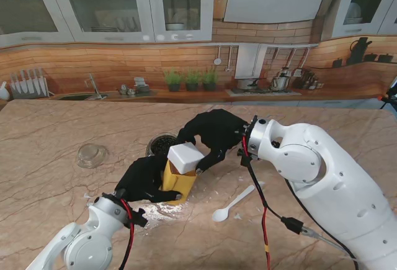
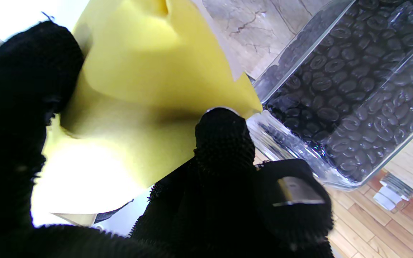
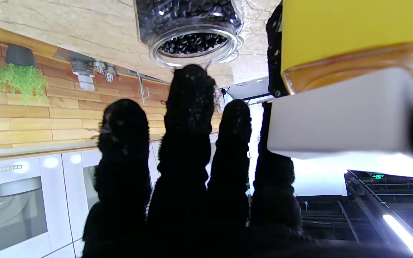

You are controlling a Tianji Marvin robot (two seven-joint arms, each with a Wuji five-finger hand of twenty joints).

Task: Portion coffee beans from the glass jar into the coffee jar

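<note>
Fingers (image 1: pixel 205 161) of the right hand (image 1: pixel 214 135) pinched the white lid (image 1: pixel 185 157) atop the yellow coffee jar (image 1: pixel 178 182), which the left hand (image 1: pixel 144 180) gripped upright; the open glass jar (image 1: pixel 162 144) stood just beyond.

Marble-patterned counter (image 1: pixel 49 177), beige with darker veins. Behind its far edge a printed kitchen backdrop (image 1: pixel 124 59): wood-plank wall, white glass-front cabinets (image 1: pixel 105 9), three potted plants (image 1: pixel 192 79), a knife block (image 1: pixel 28 84) at the left, a range hood (image 1: pixel 273 3). Right wrist view shows a lit ceiling strip light (image 3: pixel 403 225).
</note>
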